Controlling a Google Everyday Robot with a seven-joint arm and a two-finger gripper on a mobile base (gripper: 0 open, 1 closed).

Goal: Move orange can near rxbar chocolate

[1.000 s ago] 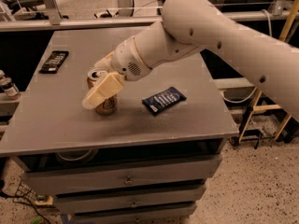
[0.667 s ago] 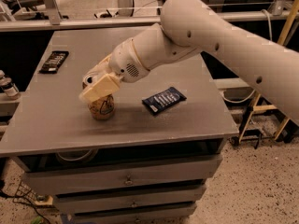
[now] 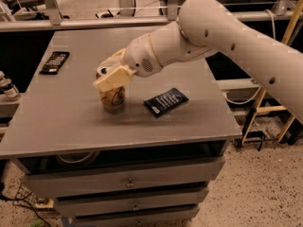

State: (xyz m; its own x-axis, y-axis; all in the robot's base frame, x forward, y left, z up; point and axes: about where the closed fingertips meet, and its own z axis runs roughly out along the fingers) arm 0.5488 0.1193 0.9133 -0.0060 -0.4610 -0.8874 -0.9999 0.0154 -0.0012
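Your claw (image 3: pixel 112 79) is sitting over the top of the orange can (image 3: pixel 112 100), and it is gripping the can's upper part, with one cream finger (image 3: pixel 111 78) lying across the front of the rim. The can is standing upright on the grey table (image 3: pixel 71 126), left of centre. Its side is showing dark curly lettering, too small for you to read.

Just to the can's right, a navy-blue bar (image 3: pixel 165 101) is lying flat with white lettering that cannot be made out. The black chocolate bar (image 3: pixel 55 62) is lying well apart at the table's far left corner, its rows of pale print also unreadable. The white arm (image 3: pixel 199 32) is reaching in from the right.

Compared with a moment ago, the can and claw are sitting slightly further right and back, closer to the blue bar, while both bars are lying where they were.
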